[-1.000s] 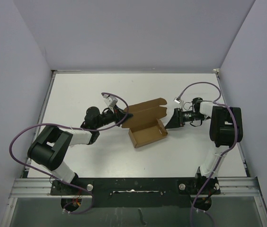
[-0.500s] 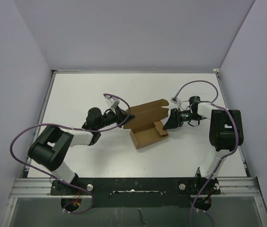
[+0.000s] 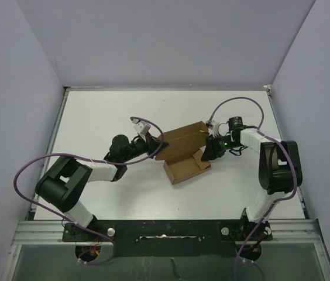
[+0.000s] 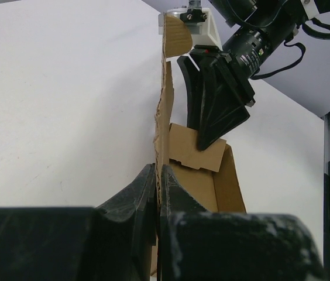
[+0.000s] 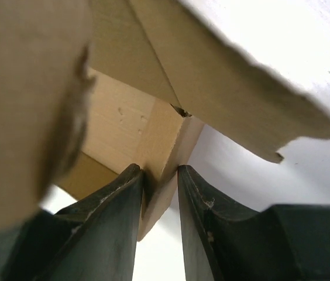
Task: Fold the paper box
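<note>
The paper box (image 3: pixel 186 168) is plain brown cardboard, a shallow open tray in the middle of the white table with its lid panel standing up along the far side. My left gripper (image 3: pixel 156 146) is shut on the left edge of that lid; in the left wrist view the fingers (image 4: pixel 158 171) pinch the thin cardboard edge (image 4: pixel 164 117). My right gripper (image 3: pixel 208 152) is at the tray's right end. In the right wrist view its fingers (image 5: pixel 160 171) are closed around a side flap (image 5: pixel 168 146). It also shows in the left wrist view (image 4: pixel 212 111).
The white table (image 3: pixel 106 111) is enclosed by grey walls on three sides. A metal rail (image 3: pixel 165 231) with the arm bases runs along the near edge. Purple cables (image 3: pixel 21 175) loop beside both arms.
The lid panel is still nearly upright. My right gripper is still at the tray's right flap. My left gripper has shifted slightly right with the lid.
</note>
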Available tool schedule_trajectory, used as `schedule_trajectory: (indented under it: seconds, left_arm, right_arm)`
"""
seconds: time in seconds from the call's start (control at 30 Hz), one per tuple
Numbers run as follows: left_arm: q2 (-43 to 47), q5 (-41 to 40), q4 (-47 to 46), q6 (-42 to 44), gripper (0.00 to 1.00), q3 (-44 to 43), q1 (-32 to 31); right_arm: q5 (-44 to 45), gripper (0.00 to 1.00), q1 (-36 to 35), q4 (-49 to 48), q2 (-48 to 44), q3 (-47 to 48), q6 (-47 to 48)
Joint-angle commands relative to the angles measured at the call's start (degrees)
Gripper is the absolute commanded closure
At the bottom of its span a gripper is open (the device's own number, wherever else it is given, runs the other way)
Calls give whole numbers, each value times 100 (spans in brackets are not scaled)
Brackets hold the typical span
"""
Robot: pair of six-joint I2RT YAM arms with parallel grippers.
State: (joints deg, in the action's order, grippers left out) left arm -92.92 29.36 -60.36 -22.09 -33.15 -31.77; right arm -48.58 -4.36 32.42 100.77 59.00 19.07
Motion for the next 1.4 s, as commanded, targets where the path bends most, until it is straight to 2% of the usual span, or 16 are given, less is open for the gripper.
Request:
schedule_trajectory:
  seconds: [0.0,0.4,0.47,0.6,0.67,0.97,1.17,1.37]
  left_arm:
    - [156,-333,-211,-100,100,29,-119]
    - [48,-597,-477,-184,100,143,-329]
    - [34,-666,-533,-195,100,191,-359]
    - [-49,-733,-666,-241,100,259,-397]
    - [-90,-741,-719,-260,100,265,-421]
    - [-274,-766,-928,-261,100,224,-481]
    - [-379,-718,-1109,-182,100,186,-499]
    - [-375,-571,-894,161,100,88,-497]
  right_arm:
    - [617,69,-218,-245,-283,-63,76]
    - [2083,72,-763,-377,-362,-108,304]
    - [2359,77,-823,-400,-366,-108,329]
    - [2941,95,-974,-471,-403,-132,385]
    - [3288,100,-1066,-543,-453,-171,431]
    - [3826,100,-1348,-593,-492,-196,647]
    - [2825,79,-1183,-358,-628,-87,616]
    - [2120,72,-820,-313,-1099,-129,585]
